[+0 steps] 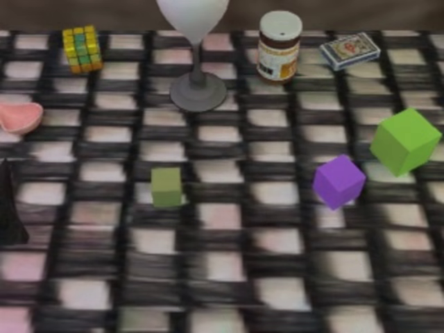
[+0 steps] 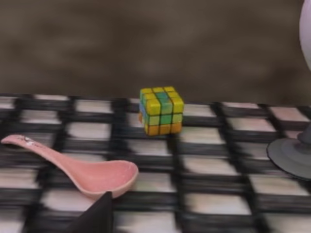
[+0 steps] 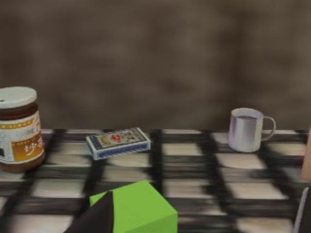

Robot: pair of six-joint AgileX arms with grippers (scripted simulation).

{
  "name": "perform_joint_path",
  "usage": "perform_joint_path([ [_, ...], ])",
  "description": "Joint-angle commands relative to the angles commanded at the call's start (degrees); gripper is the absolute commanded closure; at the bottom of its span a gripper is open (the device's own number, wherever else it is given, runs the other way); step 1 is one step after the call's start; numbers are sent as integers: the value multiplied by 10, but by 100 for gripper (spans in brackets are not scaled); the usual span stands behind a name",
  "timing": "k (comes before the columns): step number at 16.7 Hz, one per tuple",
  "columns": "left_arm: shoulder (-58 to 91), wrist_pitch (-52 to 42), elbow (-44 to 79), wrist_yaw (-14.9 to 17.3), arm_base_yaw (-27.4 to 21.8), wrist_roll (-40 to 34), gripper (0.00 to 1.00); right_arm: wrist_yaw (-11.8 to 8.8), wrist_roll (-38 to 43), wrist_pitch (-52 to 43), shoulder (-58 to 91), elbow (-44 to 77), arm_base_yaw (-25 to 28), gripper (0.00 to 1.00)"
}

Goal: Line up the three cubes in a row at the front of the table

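Lime-green cube (image 3: 138, 208) close under right wrist, far right on table (image 1: 229, 277) | purple cube (image 1: 338, 181) beside it | olive cube (image 1: 166, 186) centre | mug (image 3: 248, 129) only in right wrist view | both grippers: finger state unclear

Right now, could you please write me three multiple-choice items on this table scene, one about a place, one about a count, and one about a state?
1. Where does the purple cube lie?
A. Between the olive-green cube and the lime-green cube
B. Beside the puzzle cube
C. Behind the jar

2. How many plain solid-colour cubes are on the table?
A. Two
B. Three
C. Five

3. How does the wine glass stand?
A. Tipped on its side
B. Upside down
C. Upright on its base

Answers: 1 A, the top view shows it between them, nearer the lime-green one. 2 B, olive, purple and lime show. 3 C, its round foot rests flat on the table.
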Motion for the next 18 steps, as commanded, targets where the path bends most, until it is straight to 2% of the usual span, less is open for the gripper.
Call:
perform_joint_path([
  [4, 202, -112, 171, 0, -43, -49, 0, 0, 0, 0, 0, 0, 0, 0],
  [13, 791, -413, 593, 2, -155, -174, 0, 0, 0, 0, 0, 0, 0, 0],
  [18, 1008, -533, 780, 2, -203, -228, 0, 0, 0, 0, 0, 0, 0, 0],
])
